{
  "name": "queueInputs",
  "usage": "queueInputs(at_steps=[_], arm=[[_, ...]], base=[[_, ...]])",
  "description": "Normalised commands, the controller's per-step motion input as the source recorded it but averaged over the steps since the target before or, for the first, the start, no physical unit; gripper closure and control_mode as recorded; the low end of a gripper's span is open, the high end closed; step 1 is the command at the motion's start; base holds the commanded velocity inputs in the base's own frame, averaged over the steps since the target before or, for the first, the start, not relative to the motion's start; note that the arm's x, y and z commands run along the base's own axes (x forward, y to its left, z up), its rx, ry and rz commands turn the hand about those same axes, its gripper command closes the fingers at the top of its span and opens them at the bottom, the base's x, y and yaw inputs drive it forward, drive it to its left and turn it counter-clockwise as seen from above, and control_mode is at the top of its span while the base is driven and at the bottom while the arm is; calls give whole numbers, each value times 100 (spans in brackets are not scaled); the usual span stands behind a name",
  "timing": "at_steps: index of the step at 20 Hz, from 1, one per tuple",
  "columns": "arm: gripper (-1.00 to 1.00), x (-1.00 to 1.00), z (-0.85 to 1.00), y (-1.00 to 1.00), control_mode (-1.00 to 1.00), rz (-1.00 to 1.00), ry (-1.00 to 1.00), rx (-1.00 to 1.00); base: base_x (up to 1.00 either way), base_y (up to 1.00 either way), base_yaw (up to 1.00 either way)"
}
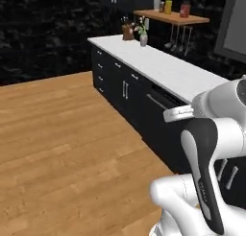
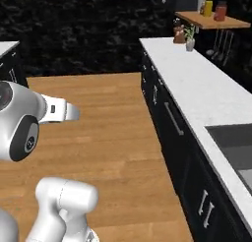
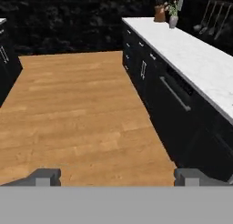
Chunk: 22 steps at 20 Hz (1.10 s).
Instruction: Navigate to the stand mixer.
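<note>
A long white counter point(image 1: 163, 67) on dark cabinets runs along the right of a wooden floor point(image 3: 77, 109). At its far end stand a knife block point(image 1: 128, 32) and a flower vase point(image 1: 143, 38). The fingers point(image 3: 43, 176) are spread wide over bare floor.

The setting is a home kitchen, rendered in simulation. A long white countertop point(image 1: 163, 67) runs over a row of black base cabinets point(image 1: 126, 88) fitted with silver bar handles. A sink point(image 2: 235, 145) is recessed into the countertop. At the far end of the countertop stand a knife block point(image 1: 127, 32) and a small vase of flowers point(image 1: 143, 37). A wooden wall shelf point(image 1: 170, 17) carries jars, with utensils point(image 1: 178, 38) hanging beneath it. The floor point(image 1: 62, 144) is light wood planking; the walls are dark brick.
</note>
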Motion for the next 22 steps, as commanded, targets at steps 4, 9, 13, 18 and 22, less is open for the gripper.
queueInputs(at_steps=[4, 9, 13, 18, 22], arm=[[-100, 0, 0, 0, 100, 0, 0, 0], [-100, 0, 0, 0, 100, 0, 0, 0], [-100, 0, 0, 0, 100, 0, 0, 0], [-100, 0, 0, 0, 100, 0, 0, 0], [-100, 0, 0, 0, 100, 0, 0, 0]], base=[[0, 0, 100], [2, 0, 100], [47, 0, 100], [50, -1, 100], [27, -11, 98]])
